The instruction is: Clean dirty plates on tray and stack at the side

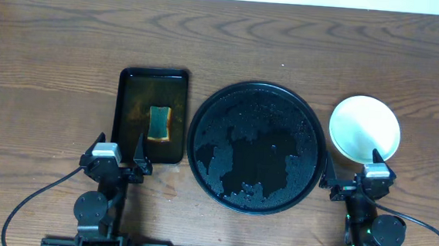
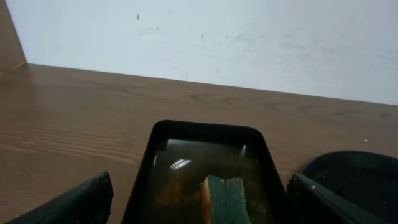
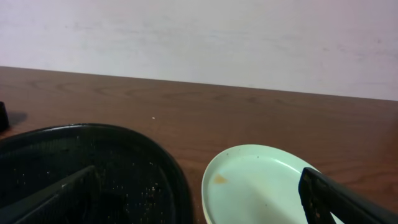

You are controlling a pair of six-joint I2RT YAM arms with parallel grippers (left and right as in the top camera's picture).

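The large round black tray (image 1: 253, 146) sits mid-table, wet with water drops and with no plate on it; its rim also shows in the right wrist view (image 3: 93, 168) and at the right of the left wrist view (image 2: 354, 180). The plates (image 1: 364, 127) sit stacked on the wood to its right, a pale mint one on top with a small brown smear (image 3: 261, 186). My left gripper (image 1: 116, 161) is open and empty at the near end of the rectangular tray. My right gripper (image 1: 359, 178) is open and empty, just in front of the plate stack.
A smaller rectangular black tray (image 1: 151, 115) holding brownish water and a green-and-yellow sponge (image 1: 160, 123) stands left of the round tray; both also show in the left wrist view (image 2: 205, 168), the sponge (image 2: 224, 198) near its front. Brown wood tabletop (image 1: 45, 64) surrounds everything.
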